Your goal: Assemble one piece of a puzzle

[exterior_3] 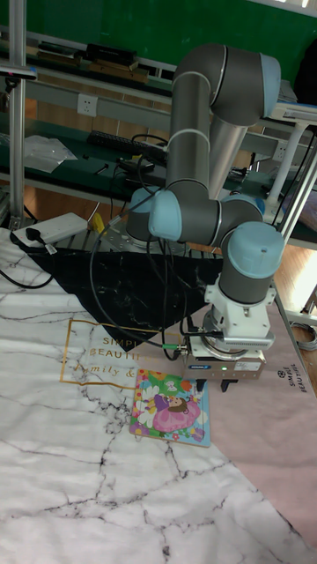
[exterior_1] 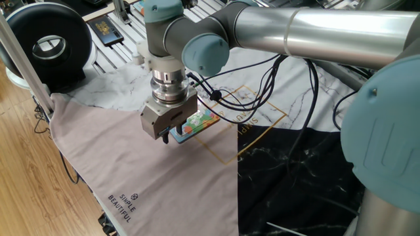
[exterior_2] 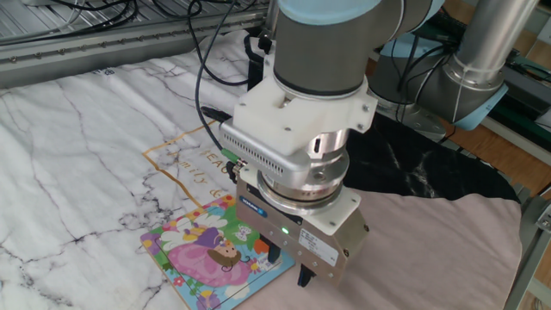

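Observation:
The puzzle (exterior_2: pixel 211 250) is a small square board with a pastel cartoon picture. It lies flat on the white marble cloth, and shows again as the puzzle (exterior_1: pixel 197 122) and the puzzle (exterior_3: pixel 169 405). My gripper (exterior_2: pixel 289 267) points straight down over the board's corner nearest the grey cloth, its fingertips close to the surface. The two fingers (exterior_2: pixel 274 255) stand a little apart. The gap between them is empty, so no piece is held. The same gripper (exterior_1: pixel 163 138) and gripper (exterior_3: pixel 214 386) sit at that edge in the other views.
A grey cloth (exterior_1: pixel 131 177) adjoins the marble cloth, and a black marbled cloth (exterior_1: pixel 302 170) lies beyond. Black cables (exterior_1: pixel 289 98) trail from the wrist over the table. A round black device (exterior_1: pixel 49 42) and a dark card (exterior_1: pixel 105 29) sit at the far edge.

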You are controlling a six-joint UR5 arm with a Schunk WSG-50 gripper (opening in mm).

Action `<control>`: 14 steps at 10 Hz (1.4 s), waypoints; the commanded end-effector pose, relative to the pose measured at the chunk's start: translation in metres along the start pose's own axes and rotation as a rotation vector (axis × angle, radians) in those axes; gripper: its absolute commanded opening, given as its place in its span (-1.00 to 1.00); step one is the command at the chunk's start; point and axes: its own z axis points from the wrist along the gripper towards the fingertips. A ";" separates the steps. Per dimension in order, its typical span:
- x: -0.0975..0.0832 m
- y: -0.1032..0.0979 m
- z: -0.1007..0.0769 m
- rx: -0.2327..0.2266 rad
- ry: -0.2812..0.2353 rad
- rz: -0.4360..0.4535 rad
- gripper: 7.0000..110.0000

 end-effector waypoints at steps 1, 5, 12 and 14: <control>0.000 -0.001 -0.008 -0.014 0.002 0.001 -0.28; -0.031 -0.060 -0.042 0.019 -0.117 -0.111 -0.28; -0.072 -0.162 -0.054 0.211 -0.354 -0.193 -1.00; -0.074 -0.116 -0.050 0.034 -0.382 -0.240 -1.00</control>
